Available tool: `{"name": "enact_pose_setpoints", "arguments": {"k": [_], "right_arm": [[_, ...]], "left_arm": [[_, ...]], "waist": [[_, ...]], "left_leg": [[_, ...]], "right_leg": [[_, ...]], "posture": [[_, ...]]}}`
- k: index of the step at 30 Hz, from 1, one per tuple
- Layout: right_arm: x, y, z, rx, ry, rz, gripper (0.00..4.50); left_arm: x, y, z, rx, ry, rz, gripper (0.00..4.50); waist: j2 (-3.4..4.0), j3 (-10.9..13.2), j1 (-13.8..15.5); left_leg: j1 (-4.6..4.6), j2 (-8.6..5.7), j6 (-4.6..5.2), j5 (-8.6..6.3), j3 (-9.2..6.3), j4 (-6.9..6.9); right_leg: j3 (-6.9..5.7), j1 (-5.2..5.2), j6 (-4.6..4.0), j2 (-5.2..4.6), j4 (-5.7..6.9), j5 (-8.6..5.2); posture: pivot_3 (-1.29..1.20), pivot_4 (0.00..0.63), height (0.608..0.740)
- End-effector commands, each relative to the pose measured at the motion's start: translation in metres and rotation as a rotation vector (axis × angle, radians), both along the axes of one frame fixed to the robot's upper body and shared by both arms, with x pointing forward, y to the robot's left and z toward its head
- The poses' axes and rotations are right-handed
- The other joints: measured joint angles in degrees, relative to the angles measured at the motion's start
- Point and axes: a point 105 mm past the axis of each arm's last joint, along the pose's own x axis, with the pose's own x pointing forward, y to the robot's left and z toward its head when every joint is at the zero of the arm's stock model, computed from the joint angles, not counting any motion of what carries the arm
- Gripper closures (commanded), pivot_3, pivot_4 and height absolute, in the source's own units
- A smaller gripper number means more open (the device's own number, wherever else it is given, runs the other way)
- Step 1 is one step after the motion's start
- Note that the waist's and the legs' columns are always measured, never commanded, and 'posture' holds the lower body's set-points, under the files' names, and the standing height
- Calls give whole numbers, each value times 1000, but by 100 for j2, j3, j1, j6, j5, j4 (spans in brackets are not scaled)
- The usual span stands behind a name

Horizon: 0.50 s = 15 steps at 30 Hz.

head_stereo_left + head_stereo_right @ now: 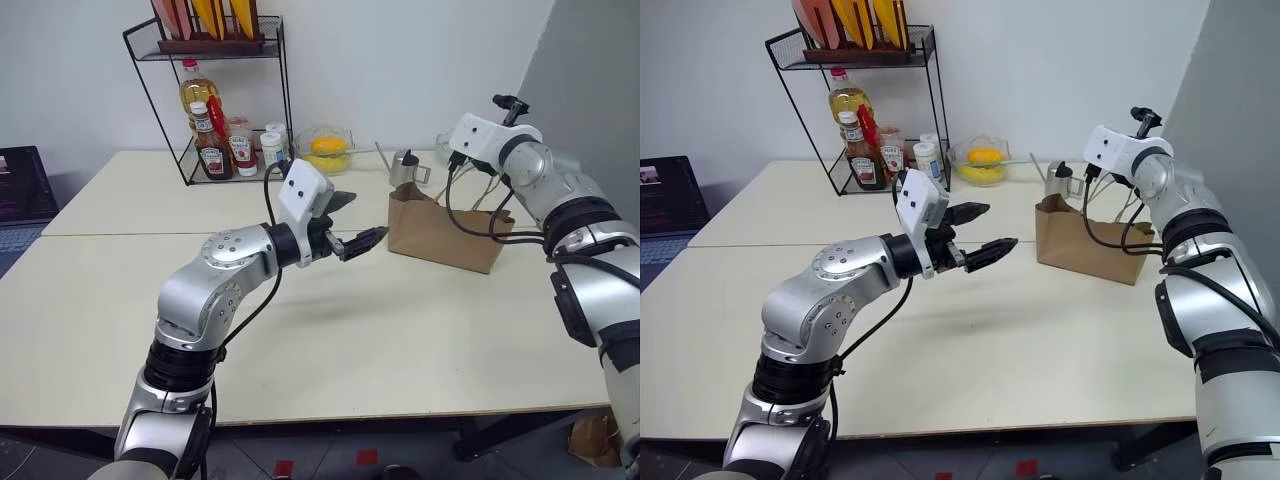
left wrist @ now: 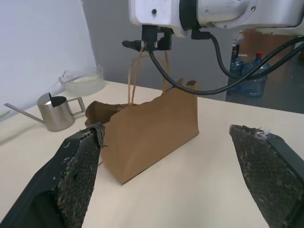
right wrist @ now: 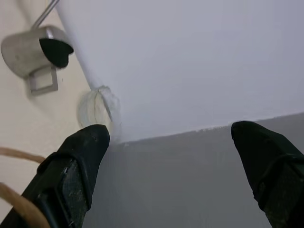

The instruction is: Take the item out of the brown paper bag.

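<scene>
Brown paper bag [image 1: 441,234] on table [image 1: 330,340], both arms raised near it.

Left gripper [image 1: 352,220]: fingers spread wide, empty, hovering just left of the bag, pointed at it. Right gripper [image 3: 171,156]: fingers spread wide, empty, above the bag's rim by the looped handles [image 2: 133,76]. Bottles: on the wire rack. Metal watering can [image 1: 405,167]: just behind the bag. Wire rack [image 1: 215,100]: well left of the bag.
</scene>
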Motion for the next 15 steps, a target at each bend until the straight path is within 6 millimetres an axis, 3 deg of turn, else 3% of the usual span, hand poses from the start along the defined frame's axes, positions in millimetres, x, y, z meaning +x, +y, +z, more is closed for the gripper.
{"name": "enact_pose_setpoints", "arguments": {"k": [1,7,15], "right_arm": [[-6,7,26,21,-55,51,0],[0,0,-14,-36,154,17,0],[3,5,-27,-105,232,-2,0]], "left_arm": [[-6,4,11,-7,-55,2,48],[-5,0,15,-5,-61,-14,48],[-6,-1,16,-7,-64,-19,48]], "waist": [[0,0,0],[0,0,0],[0,0,-9]], "left_leg": [[0,0,0,0,0,0],[1,0,0,0,0,0],[2,1,-1,1,0,0]], "right_leg": [[0,0,0,0,0,0],[-1,0,0,0,1,0],[-1,0,0,0,4,0]], "posture": [[0,150,740],[0,150,740],[0,150,740]]}}
